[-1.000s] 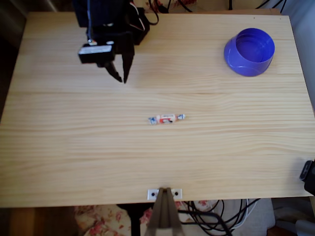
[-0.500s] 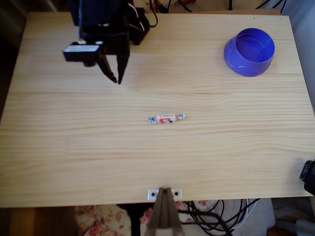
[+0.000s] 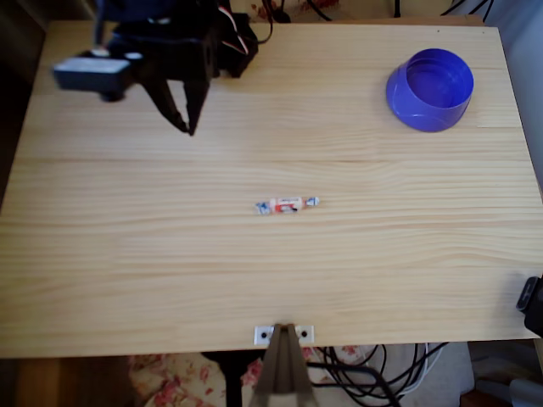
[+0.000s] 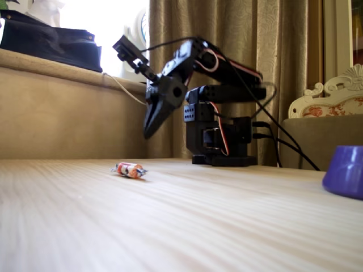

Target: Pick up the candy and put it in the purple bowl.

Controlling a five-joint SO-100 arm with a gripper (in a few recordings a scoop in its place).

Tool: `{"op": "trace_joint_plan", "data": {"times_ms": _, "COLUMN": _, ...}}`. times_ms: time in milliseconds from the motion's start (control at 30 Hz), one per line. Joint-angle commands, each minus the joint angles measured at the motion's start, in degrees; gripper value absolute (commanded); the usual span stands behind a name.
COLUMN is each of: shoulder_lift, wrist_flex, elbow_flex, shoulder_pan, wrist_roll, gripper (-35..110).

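The candy point(image 3: 288, 204) lies flat near the middle of the wooden table, with a white and red middle and twisted silvery ends; the fixed view shows the candy point(image 4: 129, 169) resting on the tabletop. At the far right corner stands the purple bowl point(image 3: 433, 89), which appears at the right edge of the fixed view as the bowl point(image 4: 346, 170). My black gripper point(image 3: 186, 129) hangs at the far left, well away from the candy. In the fixed view the gripper point(image 4: 148, 134) points down, raised above the table, its fingers closed together on nothing.
The arm's black base point(image 4: 218, 141) sits at the table's far edge with cables trailing right. A clamp bracket point(image 3: 284, 334) is fixed at the near edge. Bare wood point(image 3: 382, 280) lies between candy and bowl.
The gripper has swung left and slightly toward the far edge in the overhead view, away from the candy. Candy and bowl have not moved.
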Motion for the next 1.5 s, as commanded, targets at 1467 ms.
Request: {"op": "trace_joint_plan", "data": {"times_ms": 1467, "shoulder_lift": -54.40, "wrist_flex": -13.54, "elbow_flex": -32.08, "shoulder_pan": -27.51, "wrist_roll": -77.87, "gripper": 18}}
